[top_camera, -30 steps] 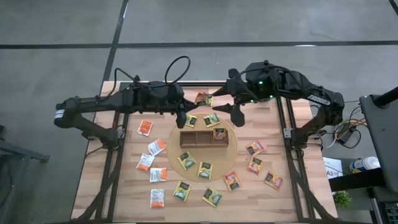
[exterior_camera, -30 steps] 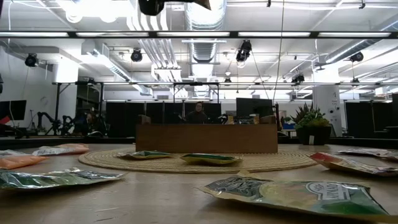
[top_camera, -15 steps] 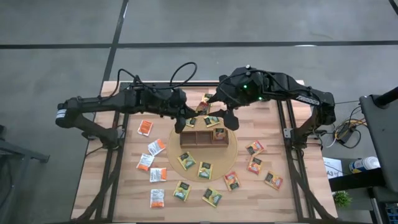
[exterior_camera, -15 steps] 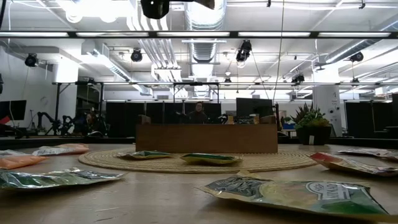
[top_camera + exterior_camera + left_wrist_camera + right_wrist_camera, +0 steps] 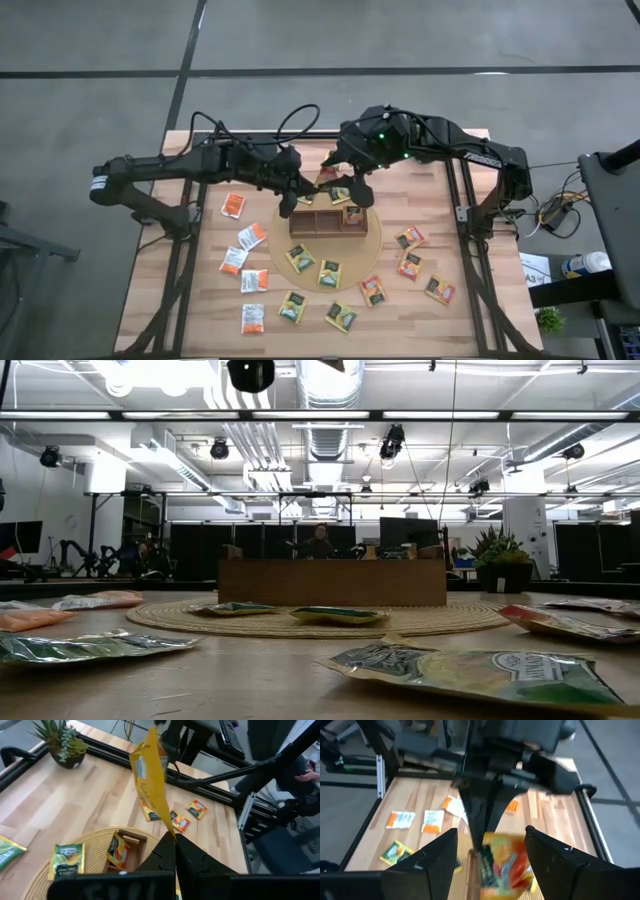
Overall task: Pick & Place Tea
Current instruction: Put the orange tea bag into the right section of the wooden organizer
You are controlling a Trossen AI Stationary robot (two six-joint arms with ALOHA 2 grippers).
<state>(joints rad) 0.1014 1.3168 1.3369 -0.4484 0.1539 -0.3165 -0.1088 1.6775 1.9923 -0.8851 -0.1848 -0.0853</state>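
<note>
- Orange tea bag (image 5: 150, 775) hangs high above the table, pinched at one edge by our left gripper (image 5: 175, 837).
- We think it is held up like this so our other arm can take it.
- Our right gripper (image 5: 490, 851) has its fingers spread wide on both sides of the bag and grips nothing yet.
- Other tea bags (image 5: 330, 272) lie flat around the tray.

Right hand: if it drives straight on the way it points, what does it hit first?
Probably the orange-red tea sachet pinched in the shut left hand, directly between the right hand's open fingers. Depth unclear.
</note>
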